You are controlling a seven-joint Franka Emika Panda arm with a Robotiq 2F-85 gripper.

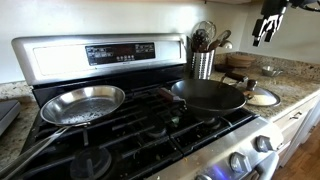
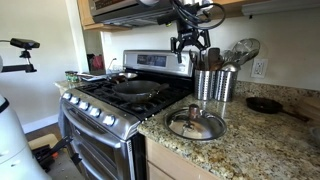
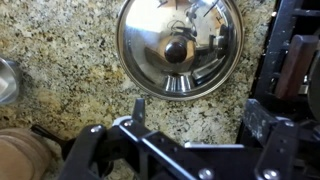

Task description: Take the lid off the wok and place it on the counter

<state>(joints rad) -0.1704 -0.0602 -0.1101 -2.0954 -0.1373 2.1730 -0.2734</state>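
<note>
The shiny metal lid (image 3: 180, 45) with its small knob lies flat on the speckled granite counter (image 3: 60, 60). It shows in both exterior views (image 1: 262, 97) (image 2: 196, 123), next to the stove. The black wok (image 1: 208, 95) sits uncovered on a stove burner, handle out, and also shows in an exterior view (image 2: 135, 88). My gripper (image 3: 200, 115) is open and empty. It hangs well above the lid, apart from it, as both exterior views show (image 1: 268, 28) (image 2: 190, 42).
A shiny silver frying pan (image 1: 83, 103) sits on another burner. Metal utensil holders (image 2: 215, 85) stand at the back of the counter near the stove. A small dark pan (image 2: 265, 104) lies further along the counter. The stove's black edge (image 3: 290, 50) borders the lid.
</note>
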